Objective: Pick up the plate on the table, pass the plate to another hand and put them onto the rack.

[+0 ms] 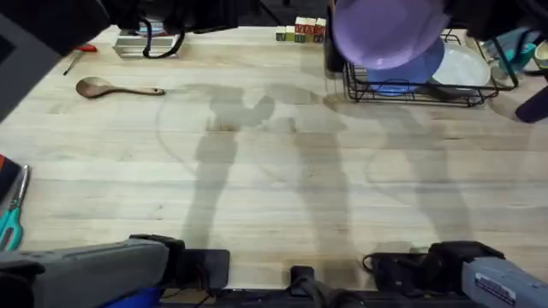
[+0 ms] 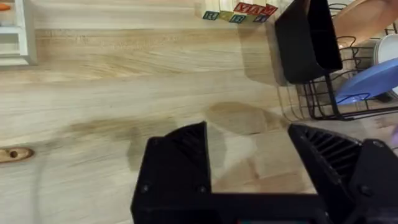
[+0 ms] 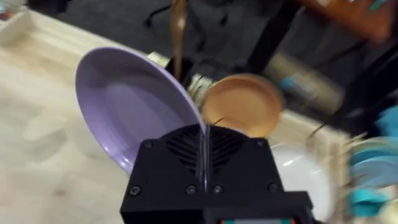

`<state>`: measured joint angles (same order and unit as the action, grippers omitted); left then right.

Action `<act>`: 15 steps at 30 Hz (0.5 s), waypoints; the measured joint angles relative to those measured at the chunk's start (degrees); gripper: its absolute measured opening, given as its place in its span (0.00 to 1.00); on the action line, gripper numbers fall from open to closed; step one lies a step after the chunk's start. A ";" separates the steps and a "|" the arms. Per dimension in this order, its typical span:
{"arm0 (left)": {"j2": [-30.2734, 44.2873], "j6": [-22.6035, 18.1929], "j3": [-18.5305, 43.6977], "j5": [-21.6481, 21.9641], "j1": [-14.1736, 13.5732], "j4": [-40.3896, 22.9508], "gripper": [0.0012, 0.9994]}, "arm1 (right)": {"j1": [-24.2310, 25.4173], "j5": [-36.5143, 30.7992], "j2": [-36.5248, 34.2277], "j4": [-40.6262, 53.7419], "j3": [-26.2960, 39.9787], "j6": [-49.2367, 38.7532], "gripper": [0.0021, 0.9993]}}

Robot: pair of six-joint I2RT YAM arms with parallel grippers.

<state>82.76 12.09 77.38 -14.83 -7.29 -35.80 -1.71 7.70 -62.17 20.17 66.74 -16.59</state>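
Note:
The lavender plate [image 1: 385,32] hangs in the air over the left end of the black wire rack [image 1: 411,96] at the table's [image 1: 257,188] far right. In the right wrist view my right gripper [image 3: 202,134] is shut on the rim of the plate [image 3: 130,99], which stands tilted on edge. My left gripper [image 2: 249,155] is open and holds nothing. It hovers over bare wood well left of the rack [image 2: 314,109].
A blue plate [image 1: 415,73] and a white plate [image 1: 462,64] sit in the rack, with an orange plate [image 3: 242,102] behind. A black holder [image 2: 305,37] hangs on the rack's end. Letter blocks [image 1: 300,32], a wooden spoon [image 1: 111,87] and scissors [image 1: 13,214] lie around.

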 joint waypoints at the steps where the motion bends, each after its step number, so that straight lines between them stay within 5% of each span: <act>1: 0.00 -0.05 0.00 0.01 0.00 0.01 0.81 | 0.58 -0.01 0.54 -0.80 0.00 -1.75 0.03; 5: 0.00 0.02 0.00 0.00 0.00 -0.01 0.96 | 3.29 -0.22 2.05 -2.45 0.00 -9.31 0.03; 15: 0.00 -0.04 0.00 0.00 0.00 -0.89 0.99 | 7.73 -0.47 2.05 -4.58 0.00 -24.70 0.03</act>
<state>82.76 12.05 77.38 -14.83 -7.29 -36.69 6.02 7.22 -60.12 15.59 66.74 -41.28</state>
